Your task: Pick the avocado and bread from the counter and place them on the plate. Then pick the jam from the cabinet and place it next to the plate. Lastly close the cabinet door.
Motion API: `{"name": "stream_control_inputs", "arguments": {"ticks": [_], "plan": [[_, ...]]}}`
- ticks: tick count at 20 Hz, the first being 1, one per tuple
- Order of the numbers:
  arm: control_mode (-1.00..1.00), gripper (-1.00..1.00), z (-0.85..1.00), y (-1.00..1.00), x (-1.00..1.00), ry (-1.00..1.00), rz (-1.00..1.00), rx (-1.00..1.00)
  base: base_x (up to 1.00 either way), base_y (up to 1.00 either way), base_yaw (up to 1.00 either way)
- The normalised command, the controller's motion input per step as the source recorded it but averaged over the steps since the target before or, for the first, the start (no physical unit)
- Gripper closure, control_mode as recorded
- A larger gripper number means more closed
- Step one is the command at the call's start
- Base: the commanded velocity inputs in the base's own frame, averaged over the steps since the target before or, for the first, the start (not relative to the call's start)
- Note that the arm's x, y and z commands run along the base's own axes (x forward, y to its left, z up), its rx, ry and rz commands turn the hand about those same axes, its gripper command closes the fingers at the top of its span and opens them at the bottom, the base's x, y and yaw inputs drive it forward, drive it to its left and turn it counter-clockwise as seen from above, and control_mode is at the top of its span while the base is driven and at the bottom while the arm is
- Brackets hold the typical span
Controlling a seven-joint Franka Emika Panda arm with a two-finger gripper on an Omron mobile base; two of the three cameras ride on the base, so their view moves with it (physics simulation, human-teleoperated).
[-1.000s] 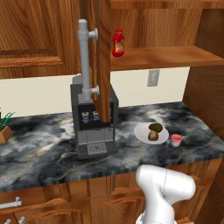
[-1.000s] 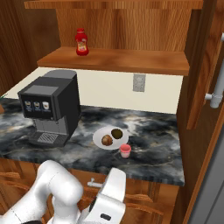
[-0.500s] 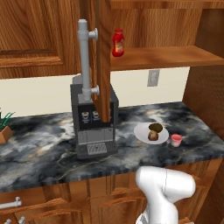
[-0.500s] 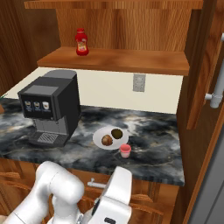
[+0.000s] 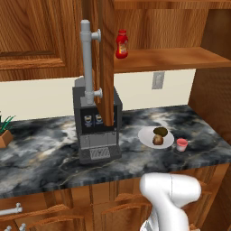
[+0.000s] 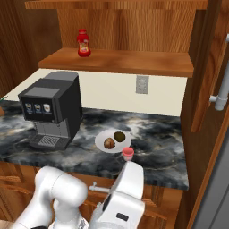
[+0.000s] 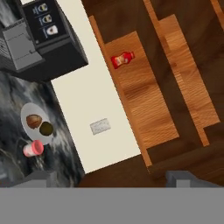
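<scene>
Counter | coffee machine left of plate | red bottle on shelf

White plate, pink-red jam, dark veined marble counter, reddish-brown cabinet

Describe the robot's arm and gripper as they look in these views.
The arm is glossy white, built of thick rounded links with bulbous joints; a dark round port and dark seams mark the link nearest the right base camera. The gripper shows two small blocky dark grey fingertips. No cables or lettering are visible.
</scene>
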Motion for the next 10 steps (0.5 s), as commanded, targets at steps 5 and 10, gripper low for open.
{"name": "stream_control_inputs", "arguments": {"ticks": [5, 10], "plan": [[-1.00, -1.00, 0.10, -0.19, 0.00, -0.05, 0.00, 0.00, 0.00, 0.00, 0.00], [-1.00, -1.00, 0.07, -0.11, 0.03, -0.03, 0.00, -0.01, 0.00, 0.00, 0.00]]}}
